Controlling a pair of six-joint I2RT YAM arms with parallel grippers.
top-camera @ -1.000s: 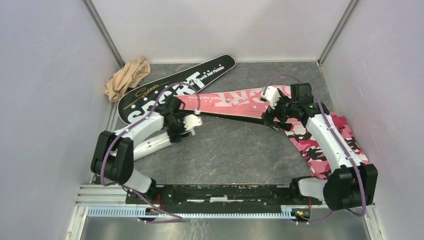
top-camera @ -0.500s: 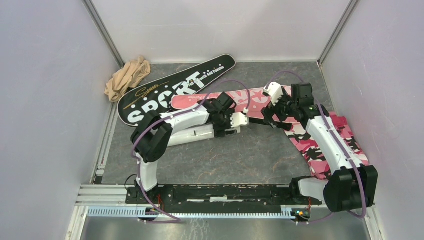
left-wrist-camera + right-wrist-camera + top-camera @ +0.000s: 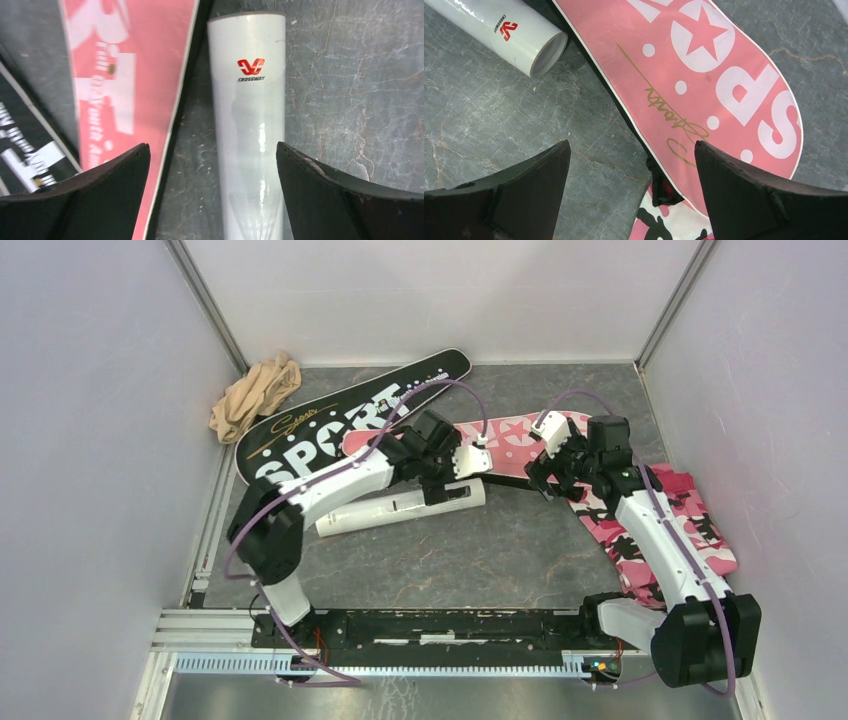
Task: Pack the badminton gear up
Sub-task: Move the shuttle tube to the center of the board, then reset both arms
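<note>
The long white tube lies on the grey floor, its capped end near the pink SPORT bag. My left gripper hovers open over the tube, which runs between the jaws close to the right finger. The pink bag lies behind it, partly over the black SPORT bag. My right gripper stands open above the floor at the pink bag's edge, holding nothing. Rackets and shuttlecocks are out of view, apart from a faint feathered shape inside the tube.
A beige cloth is bunched in the back left corner. A pink camouflage cloth lies under my right arm by the right wall, its corner beneath the pink bag's black zip tab. White walls close in three sides.
My left arm swung right from the black bag, and the tube slid right with it. Its jaws have since widened off the tube. The right gripper only shifted slightly.
</note>
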